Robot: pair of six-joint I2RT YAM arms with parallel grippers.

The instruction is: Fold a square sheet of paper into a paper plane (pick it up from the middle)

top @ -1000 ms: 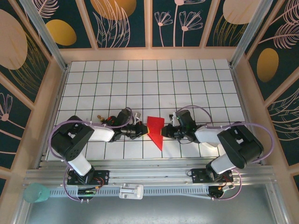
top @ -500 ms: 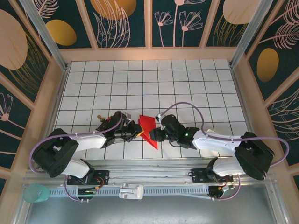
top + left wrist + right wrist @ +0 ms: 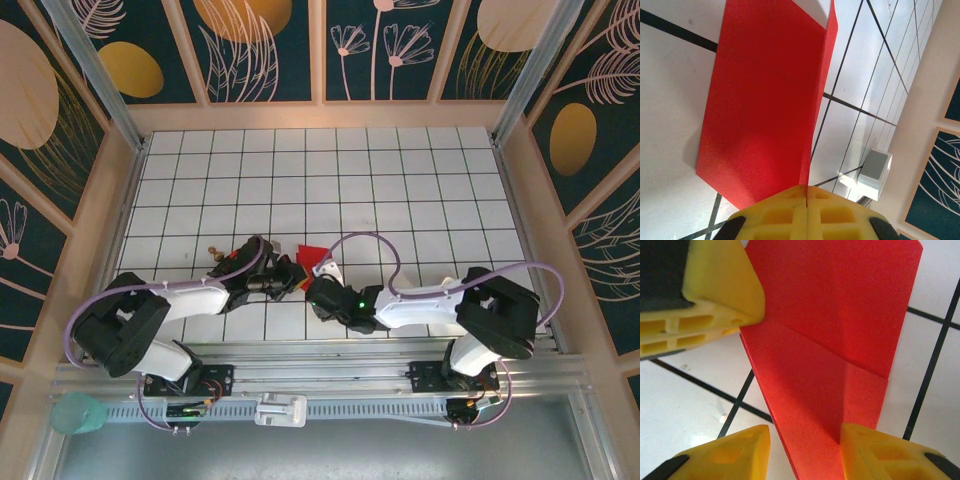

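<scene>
Close to the middle of the bench's [image 3: 400, 180] near edge, the right fingers [image 3: 890, 455] are released. They stand apart on either side of the narrow end of the folded red paper [image 3: 840, 330], which is held up off the tiles between them. Just beyond, to the left, the left fingers [image 3: 782, 215] are clenched on a raised fold of the paper, its red edge running into their seam. The paper's wider end points toward the far edge.
</scene>
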